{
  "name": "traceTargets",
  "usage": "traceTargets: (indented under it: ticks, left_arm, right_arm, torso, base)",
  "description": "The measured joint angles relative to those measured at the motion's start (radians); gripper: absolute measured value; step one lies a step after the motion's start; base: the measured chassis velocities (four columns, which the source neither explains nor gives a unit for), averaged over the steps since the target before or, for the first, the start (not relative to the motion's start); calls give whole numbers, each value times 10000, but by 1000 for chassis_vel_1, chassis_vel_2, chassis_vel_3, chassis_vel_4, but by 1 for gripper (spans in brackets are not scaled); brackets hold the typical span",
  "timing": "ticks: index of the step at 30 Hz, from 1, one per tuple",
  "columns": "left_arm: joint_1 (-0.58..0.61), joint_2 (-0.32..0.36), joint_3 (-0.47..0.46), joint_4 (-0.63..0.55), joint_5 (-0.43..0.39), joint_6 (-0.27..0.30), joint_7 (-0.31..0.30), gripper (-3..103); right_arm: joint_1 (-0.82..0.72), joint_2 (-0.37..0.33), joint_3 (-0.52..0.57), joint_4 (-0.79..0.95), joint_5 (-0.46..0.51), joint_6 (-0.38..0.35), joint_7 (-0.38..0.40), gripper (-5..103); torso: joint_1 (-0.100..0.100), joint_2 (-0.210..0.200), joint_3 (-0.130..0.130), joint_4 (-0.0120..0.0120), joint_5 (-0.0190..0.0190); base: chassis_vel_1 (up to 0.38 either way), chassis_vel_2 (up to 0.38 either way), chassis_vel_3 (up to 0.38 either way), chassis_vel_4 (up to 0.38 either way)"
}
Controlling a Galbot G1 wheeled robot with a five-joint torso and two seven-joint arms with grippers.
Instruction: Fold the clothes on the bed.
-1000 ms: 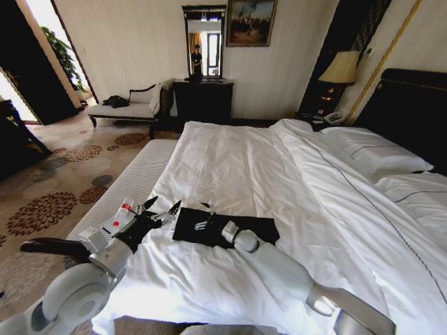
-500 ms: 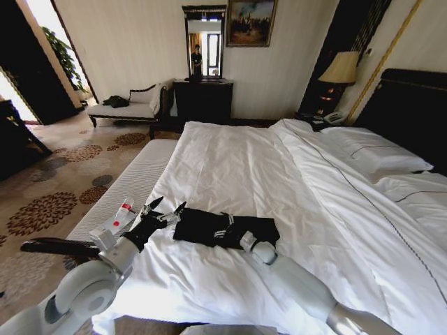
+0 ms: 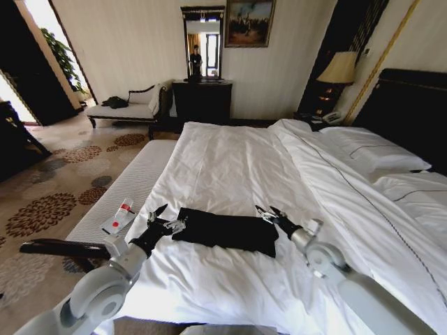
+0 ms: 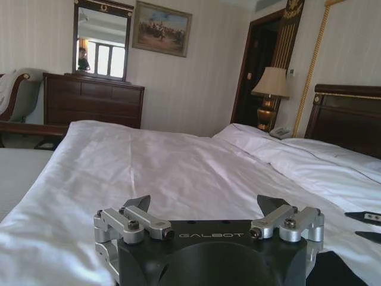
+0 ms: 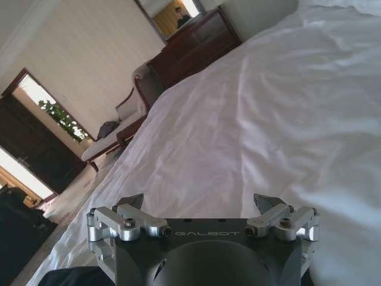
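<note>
The clothes [image 3: 223, 230], a black T-shirt lying as a folded flat strip, rest on the white duvet near the front edge of the bed [image 3: 230, 167]. My left gripper [image 3: 166, 218] hovers open just off the shirt's left end, holding nothing. My right gripper [image 3: 269, 211] is open and empty just past the shirt's right end. In the left wrist view the left gripper [image 4: 205, 205] spreads wide over the duvet, with black fabric [image 4: 333, 271] at the corner. The right gripper [image 5: 199, 201] in its wrist view is equally wide, with black fabric [image 5: 65, 277] beside it.
Pillows [image 3: 377, 150] and a dark headboard [image 3: 412, 105] lie to the right. A striped white pad [image 3: 129, 188] runs along the bed's left side with a small packet [image 3: 119, 216] on it. A chaise lounge [image 3: 129, 108], dresser [image 3: 202, 98] and lamp [image 3: 340, 70] stand along the far wall.
My right gripper came off the middle of the shirt and swung to its right end. The left gripper shifted slightly toward the shirt's left end. The shirt lies flatter.
</note>
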Motion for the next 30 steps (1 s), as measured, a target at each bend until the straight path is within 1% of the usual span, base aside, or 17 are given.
traceTargets:
  ticks: [1, 2, 5, 7, 8, 10, 11, 13, 17, 21, 26, 30]
  left_arm:
    - [0, 0, 0, 0, 0, 0, 0, 100]
    - [60, 16, 3, 87, 151, -51, 76, 100]
    - [357, -2, 173, 715, 794, -351, 393, 100]
    - [411, -16, 205, 851, 850, -391, 427, 100]
    - [513, -67, 273, 1162, 920, -496, 513, 100]
    - [581, -121, 329, 1593, 992, -667, 624, 100]
    - [581, -121, 329, 1593, 992, -667, 624, 100]
    - [581, -135, 350, 1858, 1010, -870, 735, 100]
    - [538, -133, 347, 1734, 794, -1008, 824, 100]
    - [510, -202, 338, 1659, 697, -1029, 832, 100]
    - [750, -242, 219, 1512, 691, -1029, 813, 100]
    - [905, -167, 58, 1398, 639, -1024, 800, 100]
  right_arm:
    - [0, 0, 0, 0, 0, 0, 0, 100]
    - [-175, 70, 274, -2, 295, -187, 51, 100]
    - [-569, 538, 1151, -129, 1299, -1116, 280, 100]
    - [-583, 667, 1259, -151, 1430, -1247, 339, 100]
    - [-586, 939, 1426, -237, 1563, -1469, 426, 100]
    - [-554, 1253, 1514, -415, 1555, -1716, 520, 100]
    - [-554, 1253, 1514, -415, 1555, -1716, 520, 100]
    - [-564, 1499, 1557, -651, 1415, -1968, 610, 100]
    - [-774, 1645, 1624, -753, 1245, -2213, 626, 100]
    - [-871, 1730, 1572, -789, 1038, -2327, 599, 100]
    - [-445, 1846, 1047, -1319, 707, -2342, 499, 100]
    - [-207, 1914, 798, -1549, 676, -2336, 449, 100]
  torso:
    - [0, 0, 0, 0, 0]
    - [0, 0, 0, -2, 0]
    - [1, 0, 0, -5, -1]
    - [1, 0, 0, -4, -2]
    - [1, 1, 1, -2, -5]
    - [1, 0, 1, -1, -4]
    - [1, 0, 1, -1, -4]
    - [1, 0, 1, 0, -4]
    - [2, 0, 1, -5, -4]
    - [3, 0, 1, -8, -3]
    - [2, 0, 2, -1, -5]
    - [2, 0, 2, -3, -4]
  base:
    - [0, 0, 0, 0]
    - [0, 0, 0, 0]
    - [0, 0, 0, 0]
    - [0, 0, 0, 0]
    - [0, 0, 0, 0]
    - [0, 0, 0, 0]
    - [0, 0, 0, 0]
    - [0, 0, 0, 0]
    - [0, 0, 0, 0]
    - [0, 0, 0, 0]
    - [0, 0, 0, 0]
    - [0, 0, 0, 0]
